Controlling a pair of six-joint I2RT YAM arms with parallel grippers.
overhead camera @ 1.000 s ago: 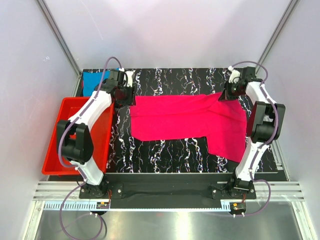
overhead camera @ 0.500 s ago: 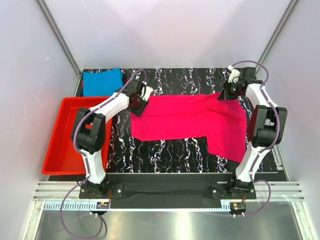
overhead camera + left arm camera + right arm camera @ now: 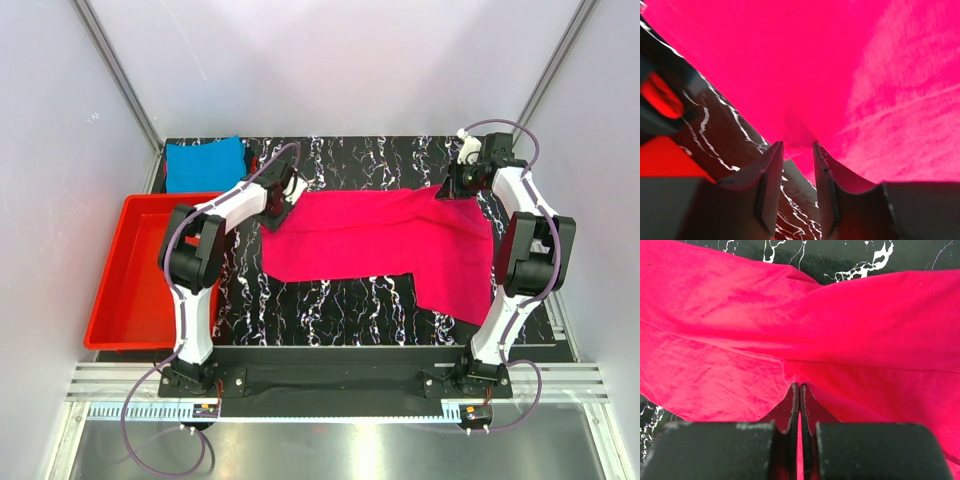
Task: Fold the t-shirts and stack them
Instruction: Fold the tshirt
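The magenta-pink t-shirt [image 3: 380, 238] lies spread across the black marbled table, and it fills the left wrist view [image 3: 850, 75] and the right wrist view [image 3: 790, 315]. My left gripper [image 3: 289, 196] is at its far left corner. There the jaws [image 3: 797, 147] stand open with a narrow gap, and the cloth's edge reaches just between the tips. My right gripper [image 3: 452, 186] is shut [image 3: 799, 386] on a pinch of the pink cloth at the far right corner. The turquoise-blue t-shirt [image 3: 205, 162] lies folded at the table's far left corner.
A red plastic tray [image 3: 130, 290] sits at the left edge of the table, beside the left arm. The shirt's right part hangs down toward the near right by the right arm [image 3: 525, 250]. Grey walls close in the back and sides.
My left arm has come down at the pink shirt's far left corner, and its jaws have narrowed. The right gripper has not moved.
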